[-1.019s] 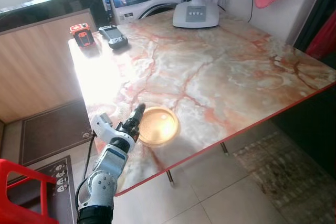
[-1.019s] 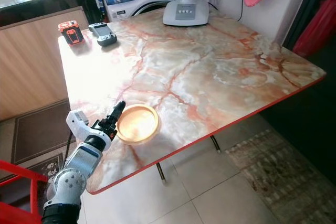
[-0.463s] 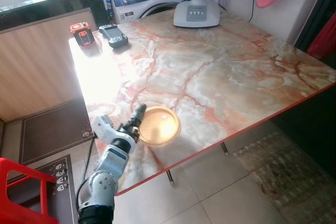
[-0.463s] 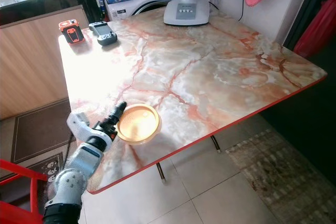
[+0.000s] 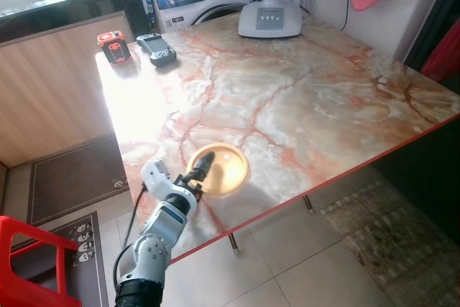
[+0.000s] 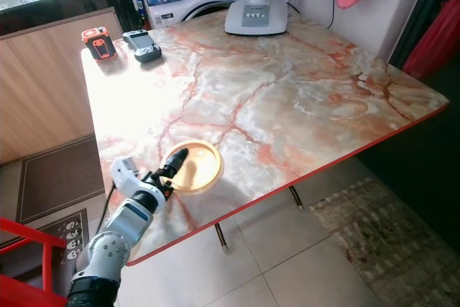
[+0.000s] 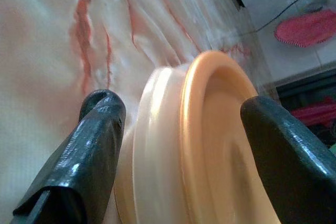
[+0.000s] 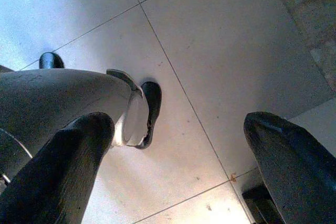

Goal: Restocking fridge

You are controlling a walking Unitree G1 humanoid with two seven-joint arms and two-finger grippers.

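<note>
Silver left arm has moved right and down: the left gripper [image 5: 203, 162] now reaches over the orange bowl's [image 5: 223, 171] rim near the table's [image 5: 302, 106] front edge, fingers [image 7: 94, 145] wide apart, straddling the wall, ready to clamp. Right gripper [image 8: 173, 166] hangs spread over floor.

The left arm [image 5: 159, 231] is built of rounded silver-grey segments, with a black sleeve-like section at its near end and a white block-shaped housing by the wrist. A thin black cable loops beside that housing. The left hand [image 5: 200, 167] has two long, glossy black fingers with rounded tips. The right hand [image 8: 173, 177] has the same thick black fingers [image 8: 63, 171]. A grey leg [image 8: 58, 98] ends in a black-soled foot [image 8: 149, 111].
</note>
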